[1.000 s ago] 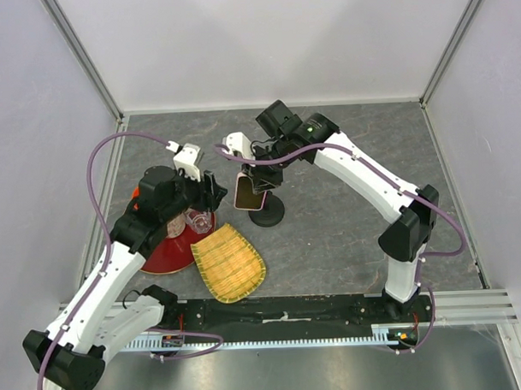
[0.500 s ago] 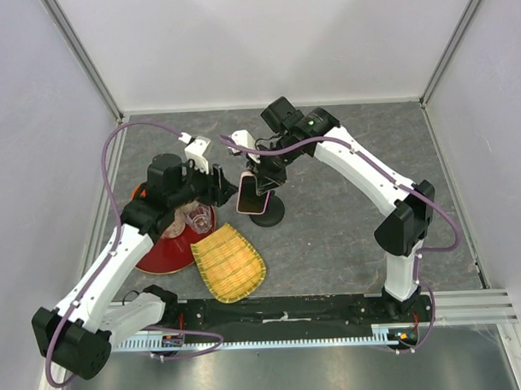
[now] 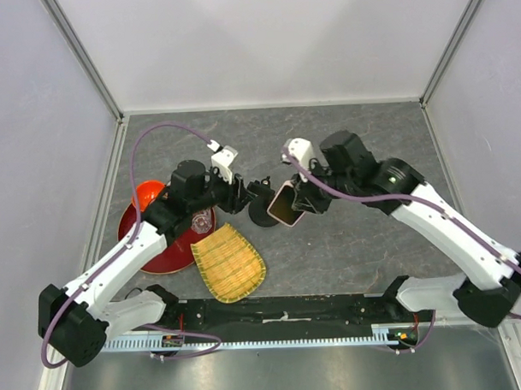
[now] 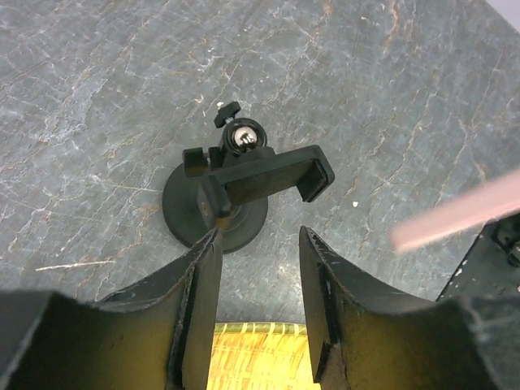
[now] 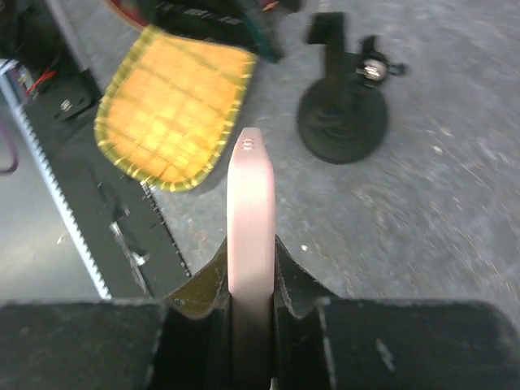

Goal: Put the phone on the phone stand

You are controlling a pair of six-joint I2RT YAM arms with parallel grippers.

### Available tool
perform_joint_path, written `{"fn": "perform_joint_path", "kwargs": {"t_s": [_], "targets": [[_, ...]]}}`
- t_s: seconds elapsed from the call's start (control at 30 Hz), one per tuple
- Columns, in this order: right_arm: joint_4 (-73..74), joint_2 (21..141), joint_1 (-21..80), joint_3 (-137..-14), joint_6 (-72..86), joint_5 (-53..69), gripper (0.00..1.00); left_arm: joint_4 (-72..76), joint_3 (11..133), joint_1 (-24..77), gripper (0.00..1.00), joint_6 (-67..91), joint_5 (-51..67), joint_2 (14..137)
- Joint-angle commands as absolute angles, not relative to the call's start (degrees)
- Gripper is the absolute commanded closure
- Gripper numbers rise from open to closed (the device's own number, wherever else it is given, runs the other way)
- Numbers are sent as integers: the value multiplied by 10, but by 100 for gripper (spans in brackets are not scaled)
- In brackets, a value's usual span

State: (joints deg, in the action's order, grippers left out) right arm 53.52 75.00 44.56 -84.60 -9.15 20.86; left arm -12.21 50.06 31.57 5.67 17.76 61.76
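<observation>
Your right claw point(image 5: 250, 262) is clenched on the phone point(image 5: 250, 203). It grips one end, and the phone sticks straight out past the fingers. From that wrist you see only its thin pink edge. The phone is up in the air, just to the right of the phone stand point(image 3: 263, 210), and not on it yet. The stand sits ahead of the phone's tip and a little to the right, with bare counter point(image 5: 422, 203) between them.

Your left claw point(image 4: 260, 237) is released and has nothing in it. It waits just to the left of the stand, with the clamp point(image 4: 264, 175) on top lying across in front of its fingers.

I think the right arm should move next, since it has the phone and is close. You would turn the phone so its long side lines up with the clamp, then bring it across.
</observation>
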Motion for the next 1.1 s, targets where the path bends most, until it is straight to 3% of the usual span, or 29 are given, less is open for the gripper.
{"fn": "perform_joint_path", "kwargs": {"t_s": [0.0,0.23,1.07], "targets": [[432,674,439,-802,31,77,100,-48,465,332,52,11,108,606],[404,621,439,-759,39,77,100,-6,444,334,58,1,112,606],[384,578,439,-726,4,147,100,-13,477,350,60,-69,70,658]]}}
